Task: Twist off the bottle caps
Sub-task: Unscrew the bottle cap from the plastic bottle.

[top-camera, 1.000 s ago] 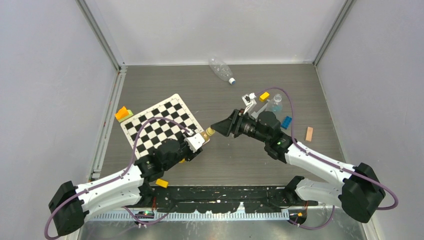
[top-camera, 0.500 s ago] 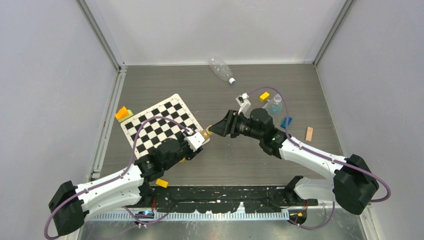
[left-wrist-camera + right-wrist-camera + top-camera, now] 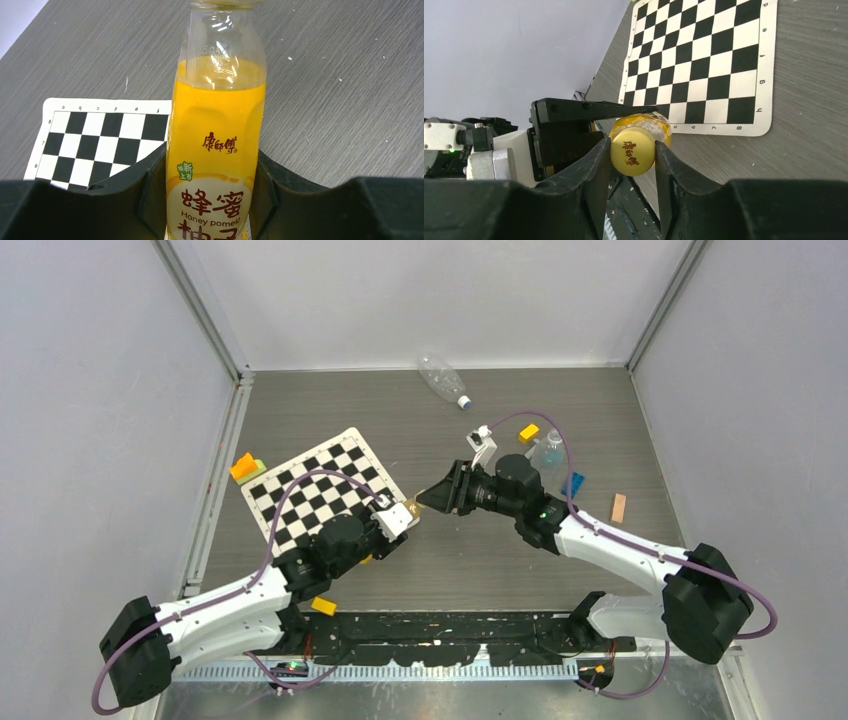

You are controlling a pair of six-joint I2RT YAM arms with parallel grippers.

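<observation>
My left gripper (image 3: 214, 172) is shut on the yellow-orange bottle (image 3: 218, 125), holding it by the label with the neck pointing away. In the top view the left gripper (image 3: 393, 524) holds the bottle's neck (image 3: 411, 508) out toward my right gripper (image 3: 432, 498). In the right wrist view, the right gripper (image 3: 632, 157) is shut on the yellow bottle cap (image 3: 632, 151), and both fingers (image 3: 600, 165) press its sides. A clear crinkled bottle (image 3: 440, 378) with a pale cap (image 3: 464, 402) lies at the back. Another clear bottle (image 3: 550, 448) stands behind the right arm.
A chessboard mat (image 3: 320, 480) lies left of centre, partly under the left arm. Small blocks are scattered about: orange (image 3: 244, 467) at the left, yellow (image 3: 529, 432) and blue (image 3: 573, 484) near the right arm, yellow (image 3: 323, 606) at the front. A wooden piece (image 3: 618, 507) lies far right.
The right gripper moved down onto the bottle's top, and its jaws closed around the yellow cap. The left gripper kept holding the bottle in place.
</observation>
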